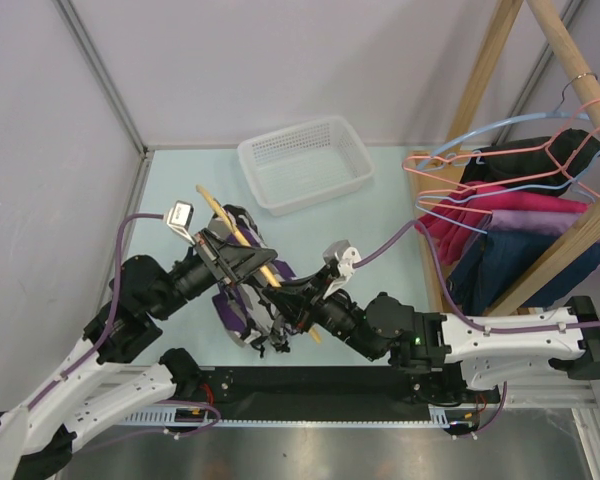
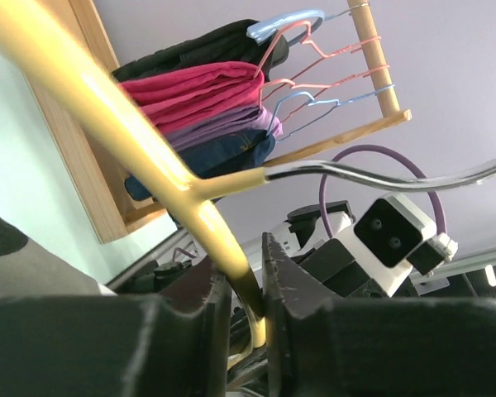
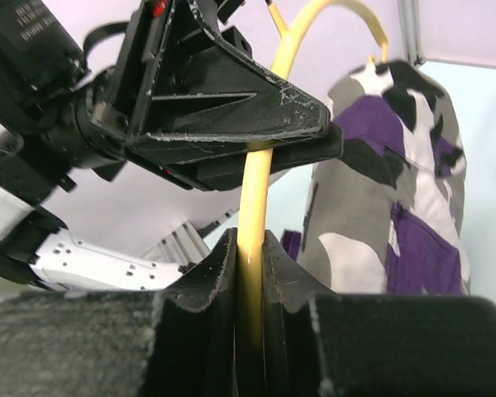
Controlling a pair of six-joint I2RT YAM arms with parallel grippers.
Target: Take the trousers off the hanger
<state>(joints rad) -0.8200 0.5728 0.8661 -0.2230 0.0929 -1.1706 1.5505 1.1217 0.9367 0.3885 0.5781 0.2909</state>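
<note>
The left tool (image 2: 250, 285) pinches the yellow hanger (image 2: 107, 116) just past its grey hook (image 2: 380, 175). The right tool (image 3: 250, 248) is clamped on one arm. The trousers (image 3: 388, 190) hang beside them, over the tabletop, left of its middle.

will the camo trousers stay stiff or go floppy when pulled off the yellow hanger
Probably floppy: the trousers hang limp, draped down from the hanger. Likely light too, since such a thin hanger carries them.
</note>
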